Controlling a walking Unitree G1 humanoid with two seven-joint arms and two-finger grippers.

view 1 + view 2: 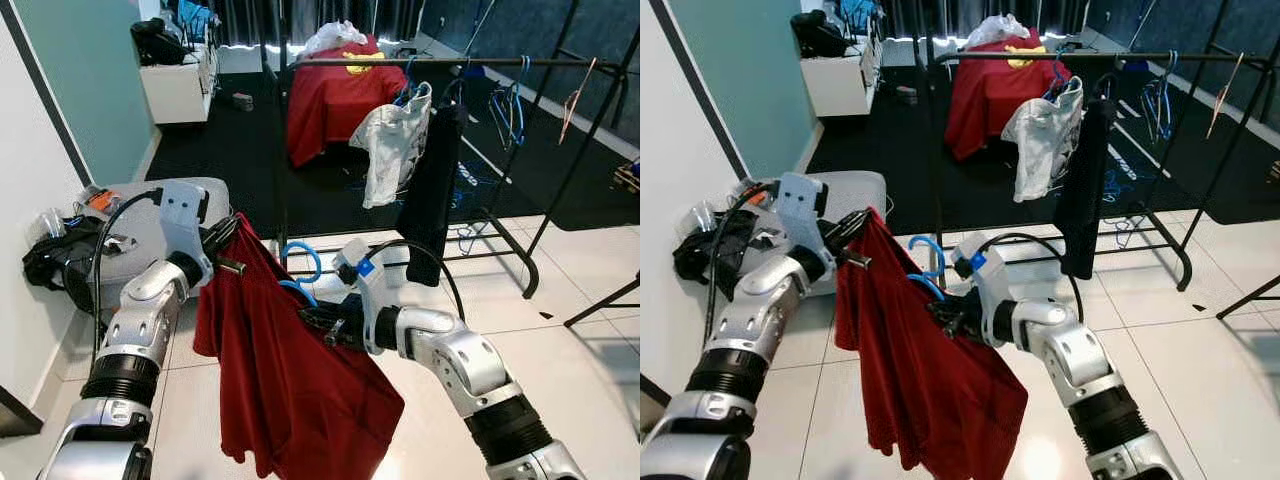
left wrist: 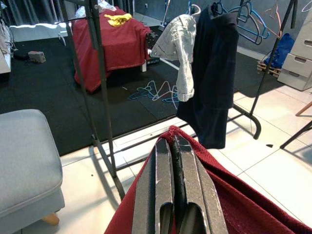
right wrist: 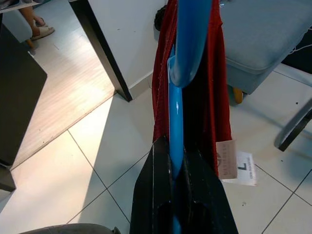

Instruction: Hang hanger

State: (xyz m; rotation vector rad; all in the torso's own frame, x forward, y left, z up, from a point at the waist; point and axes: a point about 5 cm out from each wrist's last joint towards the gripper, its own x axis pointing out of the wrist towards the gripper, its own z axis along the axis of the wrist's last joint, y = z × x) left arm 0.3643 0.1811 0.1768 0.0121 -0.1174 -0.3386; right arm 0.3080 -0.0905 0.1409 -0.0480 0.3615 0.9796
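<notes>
My left gripper (image 2: pixel 173 161) has its two black fingers pressed flat together on the top edge of the dark red cloth shirt (image 1: pixel 290 380), pinching one shoulder up at chest height. My right gripper (image 3: pixel 176 165) is clamped on the bright blue plastic hanger (image 1: pixel 300 268), whose bar runs straight out between my fingers (image 3: pixel 151 195) and into the shirt's neck; a white size tag (image 3: pixel 238 168) dangles just beside them. The hanger's hook curls up between my two arms, apart from any rail. The shirt hangs free below both grippers, its lower hem above the white tiled floor (image 1: pixel 590 370). Ahead stands the black metal clothes rack (image 1: pixel 500 62), carrying a pale grey shirt (image 1: pixel 392 140) and a dark navy garment (image 1: pixel 432 190), with empty hangers on the rail beyond them. A grey padded stool (image 1: pixel 135 225) sits near my left elbow.
</notes>
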